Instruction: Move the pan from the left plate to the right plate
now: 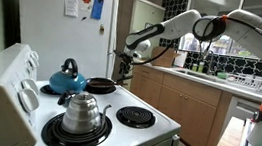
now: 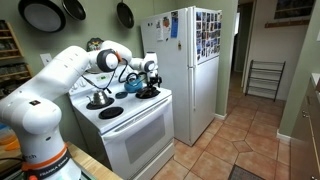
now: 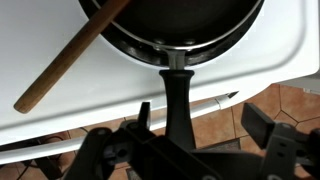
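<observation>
black handle [image 3: 177, 100] runs straight out from the pan [image 3: 180, 20], its long axis passing between the spread jaws. they pinch nothing; the handle sits off their centre.

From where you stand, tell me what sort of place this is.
A home kitchen, most likely. A white electric stove stands beside a tall white fridge with papers stuck on it, wooden cabinets run under a counter, and pans hang on the wall.
</observation>
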### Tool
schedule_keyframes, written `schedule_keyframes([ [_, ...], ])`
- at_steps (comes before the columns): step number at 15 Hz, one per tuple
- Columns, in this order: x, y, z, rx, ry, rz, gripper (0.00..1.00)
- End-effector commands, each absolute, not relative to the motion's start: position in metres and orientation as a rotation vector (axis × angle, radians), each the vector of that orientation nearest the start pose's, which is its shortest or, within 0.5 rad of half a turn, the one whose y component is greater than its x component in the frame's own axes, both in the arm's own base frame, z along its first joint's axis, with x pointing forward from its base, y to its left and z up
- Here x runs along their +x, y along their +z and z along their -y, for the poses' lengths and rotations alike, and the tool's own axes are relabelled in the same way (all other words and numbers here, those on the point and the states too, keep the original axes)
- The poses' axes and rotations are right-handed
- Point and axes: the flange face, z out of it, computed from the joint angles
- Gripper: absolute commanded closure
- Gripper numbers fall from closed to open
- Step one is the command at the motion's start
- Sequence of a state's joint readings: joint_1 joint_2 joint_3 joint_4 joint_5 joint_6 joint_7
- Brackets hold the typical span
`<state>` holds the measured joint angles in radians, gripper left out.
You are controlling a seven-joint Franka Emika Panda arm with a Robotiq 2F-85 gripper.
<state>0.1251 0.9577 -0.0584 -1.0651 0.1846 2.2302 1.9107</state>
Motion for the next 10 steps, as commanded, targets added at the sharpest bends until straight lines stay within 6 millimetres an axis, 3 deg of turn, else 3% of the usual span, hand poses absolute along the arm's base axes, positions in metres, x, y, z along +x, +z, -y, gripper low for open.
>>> schedule_keyframes([
  [1,0.786,0.288,-0.09,-1.917,-0.128,-2.267,0.0],
  [5,0.765,0.346,-0.124,-2.158,-0.203,-2.033,0.0],
  [10,0.716,0.415,-0.164,-2.385,-0.177,-1.665,0.0],
])
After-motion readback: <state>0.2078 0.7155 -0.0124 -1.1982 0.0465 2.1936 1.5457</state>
